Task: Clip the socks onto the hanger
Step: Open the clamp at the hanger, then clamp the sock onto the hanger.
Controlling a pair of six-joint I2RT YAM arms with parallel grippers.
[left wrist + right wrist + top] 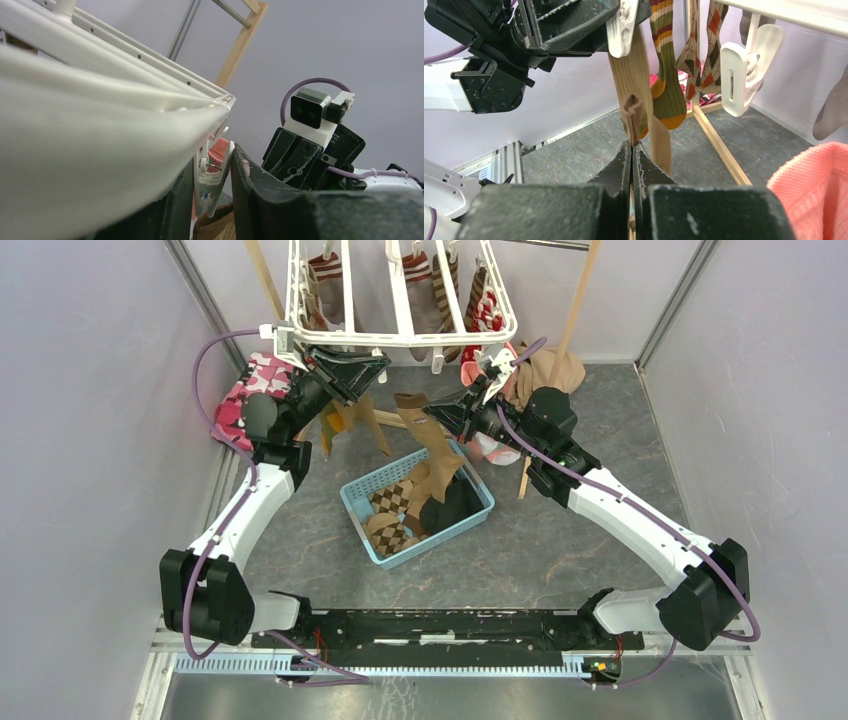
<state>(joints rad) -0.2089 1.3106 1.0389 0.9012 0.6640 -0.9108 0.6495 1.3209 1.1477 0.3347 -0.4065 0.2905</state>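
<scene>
The white hanger (400, 338) stands at the back with several socks (440, 285) clipped to it. My left gripper (368, 365) is up at its front bar, shut on a white clip (214, 172) with one finger on each handle. My right gripper (445, 412) is shut on the cuff of a tan sock (432, 445) whose foot trails down into the blue basket. It holds the cuff (631, 115) up close to that clip (621, 27). The cuff (216, 225) shows just under the clip's tips, and I cannot tell if they touch.
The blue basket (358, 512) holds argyle and dark socks. A green striped sock (669, 75), an argyle sock (709, 50) and a free clip (744, 75) hang nearby. Wooden stand poles (575, 310), a beige garment (555, 368) and a pink camouflage cloth (245, 390) flank the hanger.
</scene>
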